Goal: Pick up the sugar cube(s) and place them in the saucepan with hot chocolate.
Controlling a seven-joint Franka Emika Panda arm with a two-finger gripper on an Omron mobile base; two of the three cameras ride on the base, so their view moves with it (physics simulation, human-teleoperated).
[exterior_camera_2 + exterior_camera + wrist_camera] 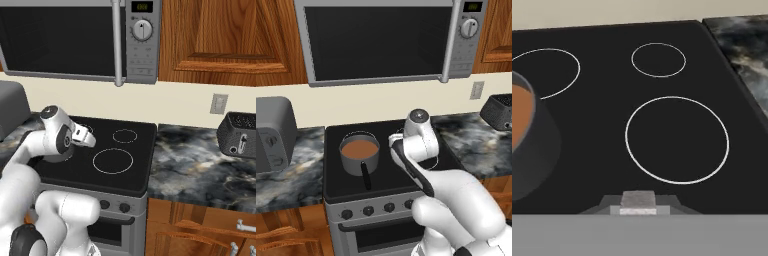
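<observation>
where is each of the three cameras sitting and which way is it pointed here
Left base view: behind the arm's left, facing the stove, saucepan and microwave; arm at lower right.
Right base view: behind its right, same stove and microwave; arm at lower left.
Hand view: on the hand, over the cooktop, saucepan at left.
All share the stove's burner rings.

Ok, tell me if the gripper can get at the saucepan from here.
Probably yes: the gripper hovers over bare stovetop right beside the saucepan, whose mouth is open, with nothing between them.
</observation>
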